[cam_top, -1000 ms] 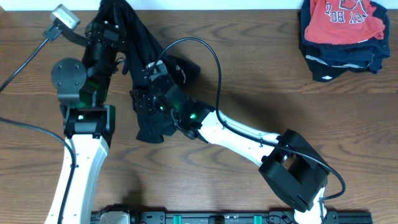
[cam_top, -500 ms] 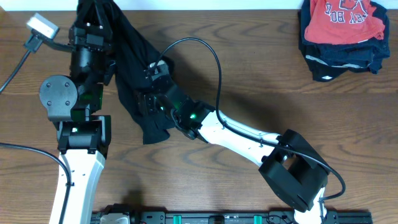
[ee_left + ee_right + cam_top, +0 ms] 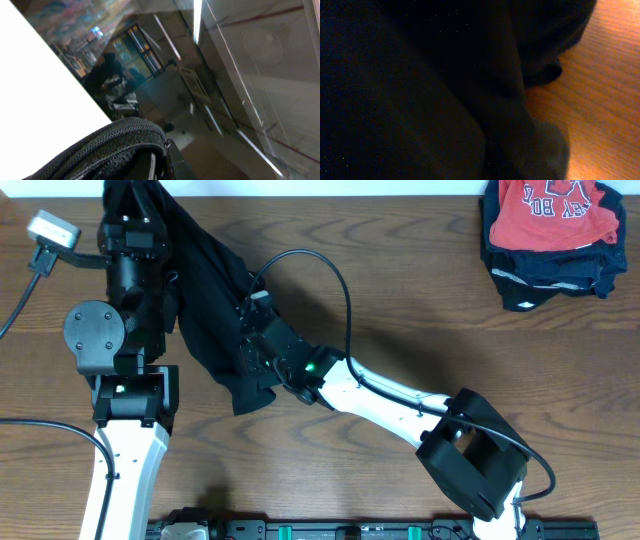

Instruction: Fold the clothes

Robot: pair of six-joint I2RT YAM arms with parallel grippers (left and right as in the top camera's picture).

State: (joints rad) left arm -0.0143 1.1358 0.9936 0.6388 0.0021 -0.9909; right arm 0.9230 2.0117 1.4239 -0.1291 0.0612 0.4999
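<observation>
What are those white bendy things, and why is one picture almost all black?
Those are two robot arms at a wooden table, seen from a camera above. The left gripper appears to hold up one end of a black T-shirt; the right gripper is pressed into the cloth lower down, so I cannot tell whether it is pinching. Each arm also has a small camera on its wrist. The dark picture comes from the right one, right up against the shirt. The left wrist camera points up and away. A pile of clothes with a red shirt on top sits in the far corner.
</observation>
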